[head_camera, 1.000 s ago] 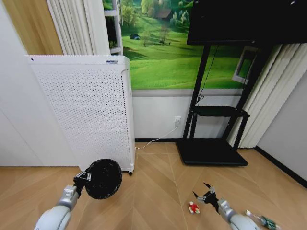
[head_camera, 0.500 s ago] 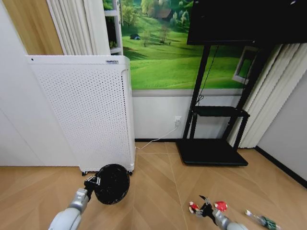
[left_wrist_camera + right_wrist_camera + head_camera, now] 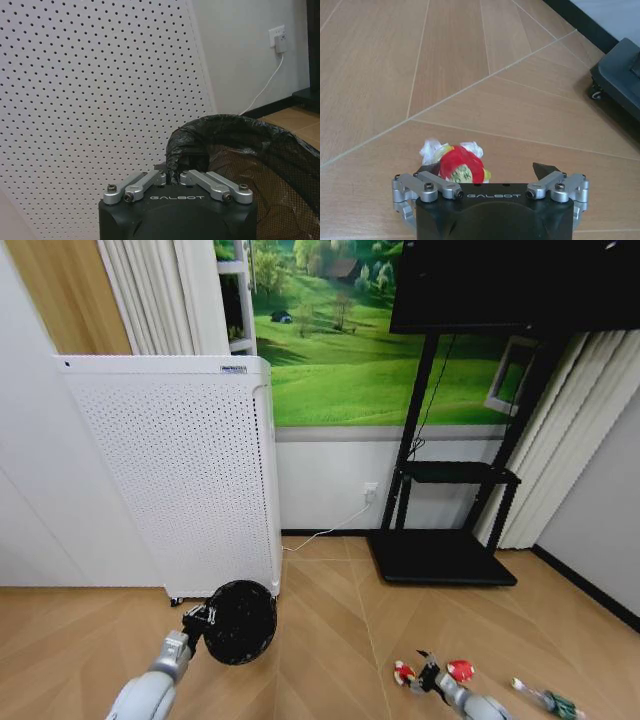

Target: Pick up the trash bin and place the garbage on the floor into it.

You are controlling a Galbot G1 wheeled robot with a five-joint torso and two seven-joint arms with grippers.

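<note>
Black trash bin (image 3: 240, 621); red-white garbage (image 3: 456, 162); white perforated appliance (image 3: 180, 480).

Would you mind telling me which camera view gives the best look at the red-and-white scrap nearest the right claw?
The right wrist view: the red-and-white scrap lies on the floor between the open right claw fingers, crumpled wrapper plainly seen. In the head view it is a tiny lump beside that claw. The left wrist view looks at the trash bin instead.

One trash bin (image 3: 240, 621) is counted, just beside the white perforated appliance (image 3: 175, 470). Three garbage scraps are counted well apart from that appliance: two red-and-white lumps (image 3: 403, 672) (image 3: 460, 670) and one green-and-white bottle-like piece (image 3: 548, 701). Two grippers are counted.
</note>
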